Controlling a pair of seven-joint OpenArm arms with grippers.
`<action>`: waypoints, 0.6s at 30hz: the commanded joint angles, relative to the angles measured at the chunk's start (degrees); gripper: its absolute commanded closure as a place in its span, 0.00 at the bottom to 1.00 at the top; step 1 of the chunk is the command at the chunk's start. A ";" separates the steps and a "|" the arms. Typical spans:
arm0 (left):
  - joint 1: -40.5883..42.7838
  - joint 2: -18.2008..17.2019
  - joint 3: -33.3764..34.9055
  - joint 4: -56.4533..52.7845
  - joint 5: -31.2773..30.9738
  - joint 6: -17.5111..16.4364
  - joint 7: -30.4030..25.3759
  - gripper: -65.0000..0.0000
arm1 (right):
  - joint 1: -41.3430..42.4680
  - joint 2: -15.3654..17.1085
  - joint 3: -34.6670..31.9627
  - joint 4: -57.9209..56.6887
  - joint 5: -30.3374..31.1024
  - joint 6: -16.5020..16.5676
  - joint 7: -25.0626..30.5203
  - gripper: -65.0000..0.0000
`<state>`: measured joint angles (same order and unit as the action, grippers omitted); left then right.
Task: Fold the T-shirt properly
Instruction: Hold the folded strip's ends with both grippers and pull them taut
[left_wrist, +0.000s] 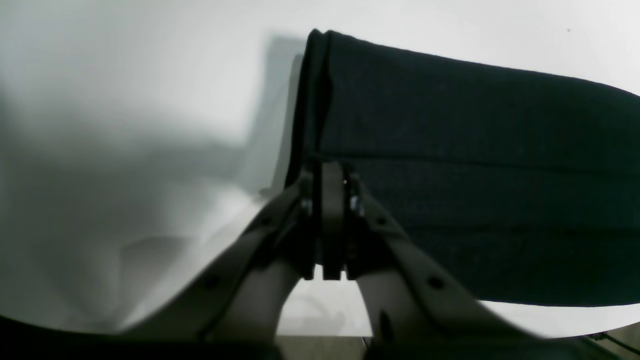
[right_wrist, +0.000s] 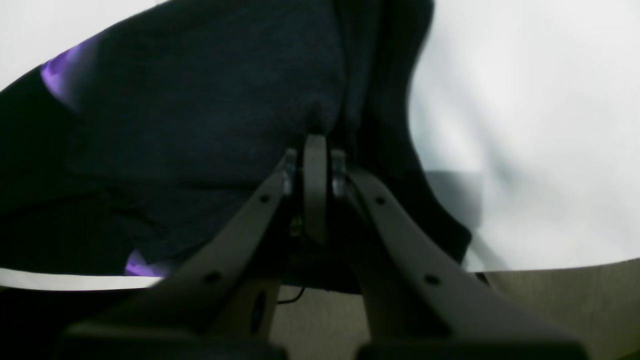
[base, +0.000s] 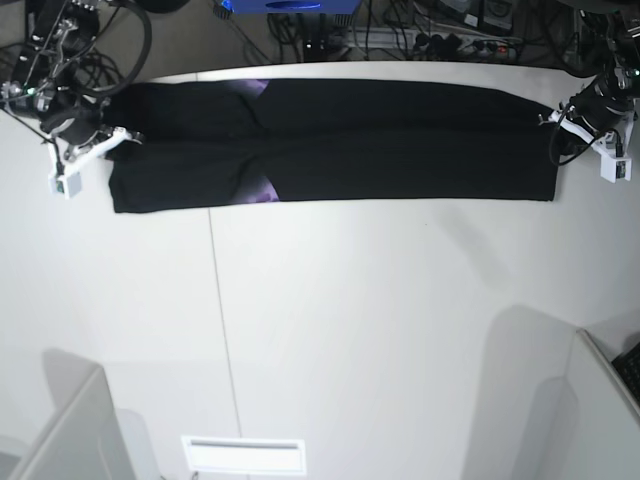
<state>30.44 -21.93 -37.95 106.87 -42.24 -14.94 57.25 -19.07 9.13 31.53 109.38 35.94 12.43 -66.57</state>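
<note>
We saw the T-shirt (base: 400, 150) lying along the far edge of the white counter (base: 350, 330), folded lengthwise into a long, narrow black band that ran almost from the far left corner to the far right corner. A horizontal fold line crossed its middle, and small patches of the purple print (base: 262, 192) showed near the left third of the band, one at the near edge and another faintly at the far edge.

At the band's right end in the base view, the left gripper (left_wrist: 331, 172) had its fingers pressed together on the short edge of the cloth; the left wrist view showed the stacked layers (left_wrist: 312, 100) of that edge rising straight from the fingertips. The cloth (left_wrist: 475, 175) there lay flat and smooth on the counter (left_wrist: 150, 100).

At the left end in the base view, the right gripper (right_wrist: 314, 142) was likewise pinching the shirt's edge, its fingers together with dark fabric (right_wrist: 210, 100) bunched at the tips. We noticed purple print (right_wrist: 62, 75) in that view too, and the cloth on that side looked more rumpled.

Beyond the far edge we made out tangled cables (base: 440, 30) and a blue object (base: 290, 6).
</note>
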 joint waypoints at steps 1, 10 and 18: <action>-0.50 -0.88 -0.07 0.78 0.17 0.13 -1.03 1.00 | 0.30 0.85 0.34 0.81 0.32 0.10 1.03 1.00; -0.24 -1.32 1.60 0.69 0.35 0.13 -1.03 1.00 | -0.40 0.94 0.52 -0.86 0.32 -0.25 0.94 1.00; -0.06 -1.32 0.99 0.69 0.35 0.13 -1.03 0.84 | -1.72 0.85 0.78 -0.68 0.32 -0.34 1.47 0.57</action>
<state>30.20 -22.24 -36.32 106.85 -41.63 -14.87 57.08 -20.99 9.26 31.81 107.61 35.75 12.38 -65.91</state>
